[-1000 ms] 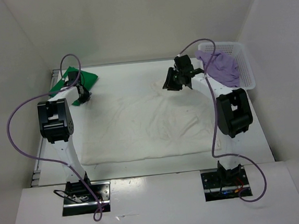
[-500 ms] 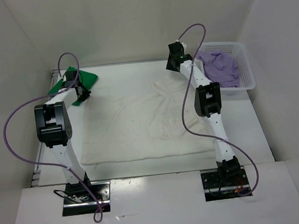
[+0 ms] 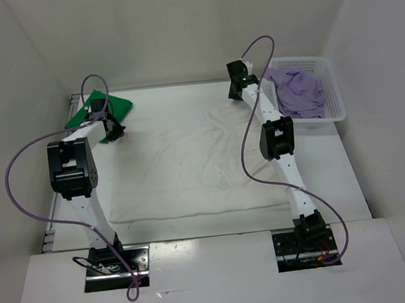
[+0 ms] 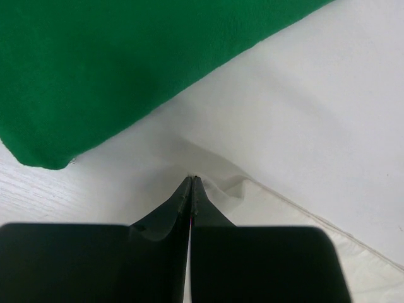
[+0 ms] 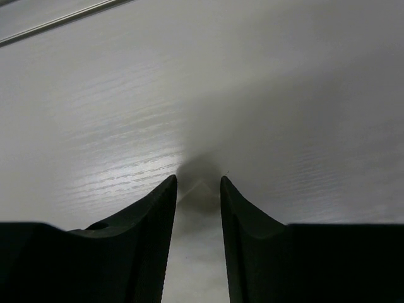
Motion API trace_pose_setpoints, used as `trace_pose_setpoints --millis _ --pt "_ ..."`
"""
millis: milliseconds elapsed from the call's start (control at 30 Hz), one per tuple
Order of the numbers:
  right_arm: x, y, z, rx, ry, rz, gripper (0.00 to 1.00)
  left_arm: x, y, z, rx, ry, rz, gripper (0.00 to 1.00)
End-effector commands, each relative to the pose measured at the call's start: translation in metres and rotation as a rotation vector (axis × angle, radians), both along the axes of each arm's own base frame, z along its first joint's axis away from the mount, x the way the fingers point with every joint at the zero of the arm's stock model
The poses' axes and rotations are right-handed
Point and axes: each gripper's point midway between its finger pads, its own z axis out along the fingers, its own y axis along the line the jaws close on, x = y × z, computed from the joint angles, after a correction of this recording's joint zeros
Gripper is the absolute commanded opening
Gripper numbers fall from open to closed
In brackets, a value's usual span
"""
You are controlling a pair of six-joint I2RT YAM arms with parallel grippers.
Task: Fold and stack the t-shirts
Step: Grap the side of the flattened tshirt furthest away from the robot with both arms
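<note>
The white t-shirt [image 3: 190, 167] lies spread flat across the middle of the table. My left gripper [image 3: 113, 131] [image 4: 191, 180] is shut on a pinch of that shirt's cloth [image 4: 303, 126] at its far left corner. Just beyond it lies the folded green t-shirt [image 3: 103, 107] [image 4: 126, 69]. My right gripper [image 3: 236, 93] [image 5: 197, 183] is open and low over the table near the shirt's far right corner, with a small pale cloth tip [image 5: 199, 194] between its fingers. The lavender t-shirt [image 3: 298, 93] lies crumpled in the basket.
The white lattice basket [image 3: 335, 108] stands at the back right against the side wall. White walls close in the table on the left, back and right. Purple cables loop off both arms.
My right arm has swung inwards and stretched out towards the back, and its jaws have spread wider. My left gripper has shifted only slightly and stays shut.
</note>
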Motion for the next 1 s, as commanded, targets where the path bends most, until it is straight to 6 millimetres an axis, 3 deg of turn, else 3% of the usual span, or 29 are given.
trace_pose_setpoints --millis 0,100,167,233,300,400,433,467,500,533,567,600,633,700,733,800,833,867,900,933,967 --pt "-0.008 -0.001 -0.002 -0.018 0.034 0.008 0.38 0.014 -0.003 0.029 -0.018 -0.088 0.007 0.00" --pt "-0.009 0.003 -0.003 -0.002 0.038 0.022 0.17 0.014 -0.003 0.029 -0.018 -0.088 0.007 0.00" --pt "-0.005 0.004 0.010 0.010 0.012 0.016 0.06 0.017 -0.003 0.033 -0.018 -0.097 0.007 0.00" --pt "-0.004 0.004 0.028 0.016 -0.012 0.016 0.01 0.017 -0.005 0.033 -0.024 -0.097 0.001 0.00" --pt "-0.001 0.008 0.064 0.041 -0.069 0.027 0.00 0.017 -0.005 0.038 -0.023 -0.108 0.000 0.00" --pt "-0.006 0.002 0.083 0.086 -0.068 0.037 0.00 0.014 -0.007 0.047 -0.035 -0.128 0.002 0.00" --pt "-0.011 0.004 0.109 0.102 -0.094 0.048 0.00 0.014 -0.007 0.047 -0.035 -0.128 0.002 0.00" --pt "-0.018 -0.001 0.100 0.105 -0.059 0.048 0.00 0.012 -0.008 0.054 -0.040 -0.141 0.008 0.00" --pt "-0.021 -0.006 0.106 0.113 -0.064 0.046 0.00 0.012 -0.008 0.059 -0.039 -0.150 0.008 0.00" --pt "-0.028 -0.002 0.137 0.144 -0.103 0.072 0.00 0.011 -0.008 0.056 -0.039 -0.150 0.008 0.00" --pt "-0.042 -0.007 0.114 0.144 -0.036 0.070 0.00 0.009 -0.008 0.059 -0.039 -0.155 0.008 0.00" --pt "-0.044 -0.006 0.123 0.156 -0.068 0.079 0.00 0.009 -0.008 0.066 -0.038 -0.168 0.007 0.00" --pt "-0.063 -0.010 0.125 0.153 -0.051 0.078 0.00 0.006 -0.008 0.062 -0.038 -0.160 0.008 0.00" --pt "-0.075 -0.016 0.134 0.162 -0.068 0.076 0.00 0.001 -0.011 0.069 -0.045 -0.171 0.000 0.00" --pt "-0.090 -0.022 0.138 0.169 -0.059 0.075 0.00 -0.001 -0.011 0.070 -0.045 -0.171 0.000 0.00" --pt "-0.103 -0.028 0.141 0.177 -0.055 0.073 0.00 -0.007 -0.011 0.072 -0.045 -0.177 0.000 0.00" --pt "-0.112 -0.029 0.132 0.174 -0.031 0.071 0.00 -0.007 -0.011 0.072 -0.045 -0.177 0.000 0.00" --pt "-0.119 -0.031 0.145 0.176 -0.050 0.072 0.00 -0.011 -0.012 0.078 -0.037 -0.187 -0.007 0.00" --pt "-0.125 -0.032 0.145 0.175 -0.045 0.072 0.00 -0.011 -0.013 0.082 -0.043 -0.196 -0.014 0.00" --pt "-0.136 -0.033 0.134 0.171 -0.013 0.069 0.00 -0.016 -0.014 0.080 -0.043 -0.189 -0.014 0.00" --pt "-0.145 -0.033 0.145 0.181 -0.029 0.078 0.00 -0.020 -0.014 0.082 -0.043 -0.193 -0.014 0.00"
